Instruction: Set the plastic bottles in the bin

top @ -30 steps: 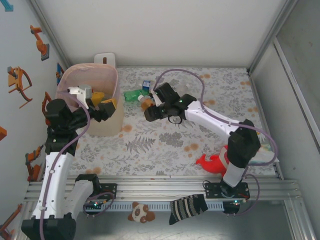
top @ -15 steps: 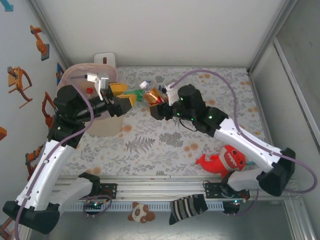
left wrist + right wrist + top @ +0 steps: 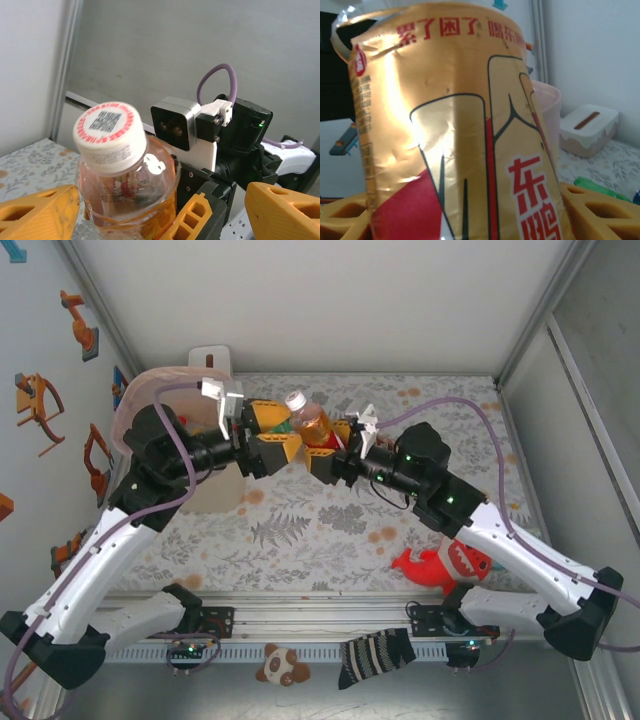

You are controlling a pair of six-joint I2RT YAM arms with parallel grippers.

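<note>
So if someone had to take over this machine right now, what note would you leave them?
Left gripper: open, fingers on either side of the bottle's capped end, not closed.
Right gripper: shut on the gold-labelled bottle, held above the table.
Bin: far left; its inside can be seen only in part.
Done: bottle lifted and offered for a handover.
Left: probably close left, release right, drop it in the bin; a green bottle lies on the table.

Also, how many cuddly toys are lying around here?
2. A red plush toy with white teeth lies at the table's near right, partly behind the right arm; a small brown-and-white one sits below the front rail. More could be hidden by the arms.
</note>
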